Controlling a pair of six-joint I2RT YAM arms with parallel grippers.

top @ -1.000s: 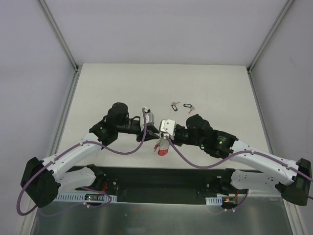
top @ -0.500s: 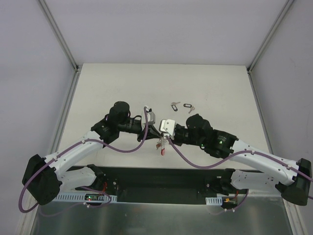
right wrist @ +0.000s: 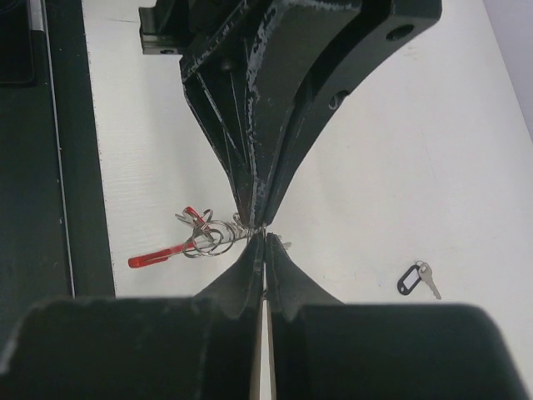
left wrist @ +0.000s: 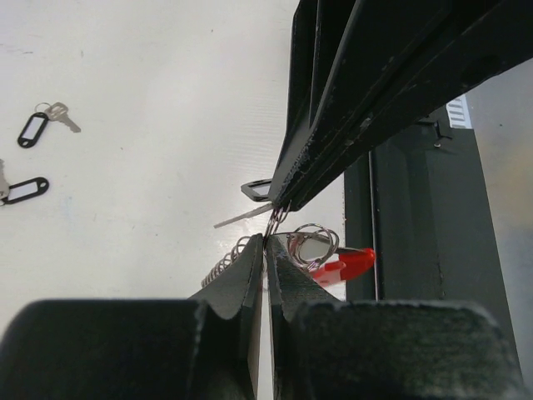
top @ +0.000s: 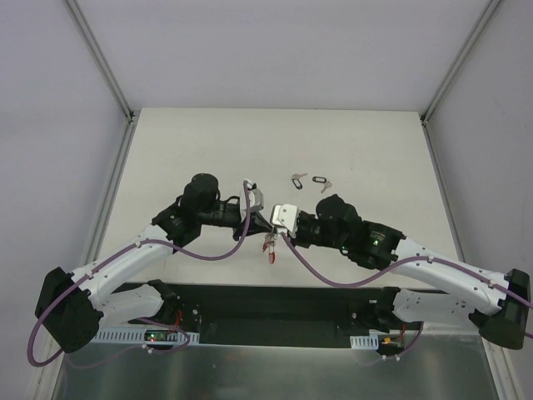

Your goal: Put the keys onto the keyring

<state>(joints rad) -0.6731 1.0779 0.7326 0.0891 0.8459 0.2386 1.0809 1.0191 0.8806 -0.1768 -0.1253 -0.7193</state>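
My left gripper and right gripper meet tip to tip above the table's near middle. In the left wrist view the left gripper is shut on the keyring's grey coiled metal; its red arc and small wire rings hang on the right. The right gripper's fingers pinch a small ring carrying a key blade and black tag. In the right wrist view the right gripper is shut, with the red arc to its left. Two black-tagged keys lie on the table.
The white table is walled by grey panels with metal rails. The dark base plate runs along the near edge under both arms. The loose keys also show in the left wrist view and one in the right wrist view.
Both grippers stay joined and have hardly moved. The hanging red part has swung, turning from a broad shape to a thin edge-on strip.
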